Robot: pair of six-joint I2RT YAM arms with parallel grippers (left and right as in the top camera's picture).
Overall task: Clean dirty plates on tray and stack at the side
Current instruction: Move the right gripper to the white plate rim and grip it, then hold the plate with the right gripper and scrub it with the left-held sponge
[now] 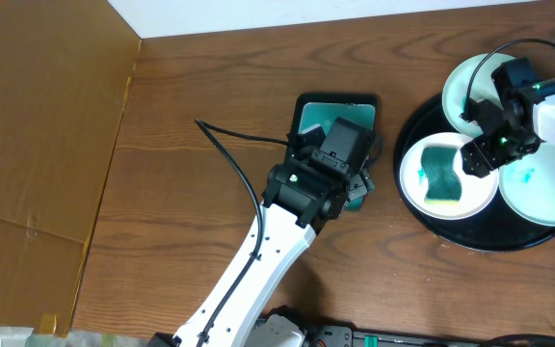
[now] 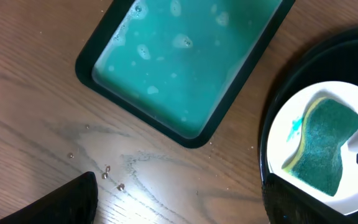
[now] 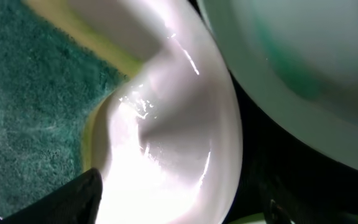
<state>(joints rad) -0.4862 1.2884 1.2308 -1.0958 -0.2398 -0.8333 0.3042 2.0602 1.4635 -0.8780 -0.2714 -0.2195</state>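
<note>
The black tray (image 1: 480, 236) sits at the right with three white plates on it. The near-left plate (image 1: 414, 178) carries a green and yellow sponge (image 1: 441, 173). A second plate (image 1: 465, 82) lies at the back and a third (image 1: 547, 193) at the right. My right gripper (image 1: 478, 154) is open, its fingers (image 3: 179, 208) either side of the sponge plate's rim (image 3: 166, 124), with the sponge (image 3: 30, 106) to its left. My left gripper (image 1: 355, 188) is open and empty (image 2: 185, 208) over bare wood. It sees the sponge plate (image 2: 278, 152) and sponge (image 2: 325, 146).
A rectangular teal tray (image 1: 316, 116) with soapy teal liquid (image 2: 185, 56) stands left of the black tray (image 2: 291, 68). Water drops (image 2: 107, 174) lie on the wood. Brown cardboard (image 1: 37, 145) covers the left. A black cable (image 1: 229, 154) runs beside my left arm.
</note>
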